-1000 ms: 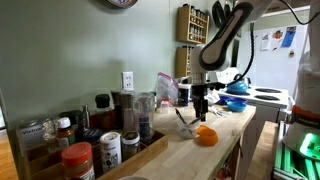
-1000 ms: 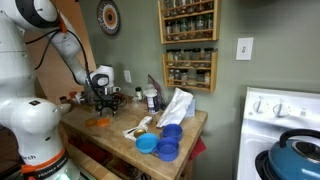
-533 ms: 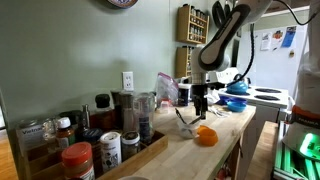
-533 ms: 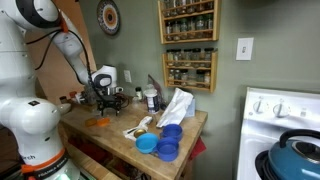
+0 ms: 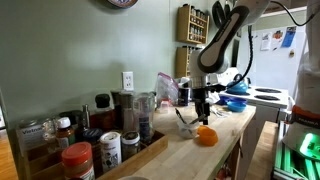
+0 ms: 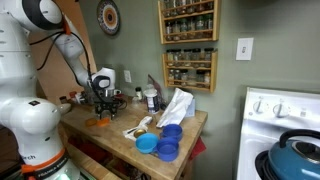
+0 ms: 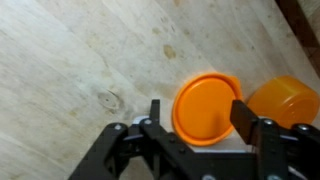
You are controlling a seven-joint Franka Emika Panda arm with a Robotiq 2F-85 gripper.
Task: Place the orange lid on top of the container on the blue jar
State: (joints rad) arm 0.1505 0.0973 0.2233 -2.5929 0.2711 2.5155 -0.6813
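The orange lid [image 7: 205, 108] lies flat on the wooden countertop. My gripper [image 7: 198, 118] is open and hangs just above it, with one finger on each side and neither touching. A second orange round piece [image 7: 285, 100] lies right beside the lid. In an exterior view the gripper [image 5: 203, 108] points down over the orange pieces [image 5: 206, 136]. They also show in an exterior view [image 6: 98, 122] under the gripper [image 6: 103, 104]. The blue jars [image 6: 168, 138] stand side by side near the counter's end, away from the gripper, and show in an exterior view [image 5: 236, 101] too.
A wooden tray with spice jars [image 5: 95, 150] stands at one end of the counter. Dark jars and bottles [image 5: 130, 108] line the wall. A crumpled bag [image 6: 176, 106] lies near the blue jars. A spice rack [image 6: 188, 45] hangs on the wall. A stove [image 6: 285, 125] adjoins the counter.
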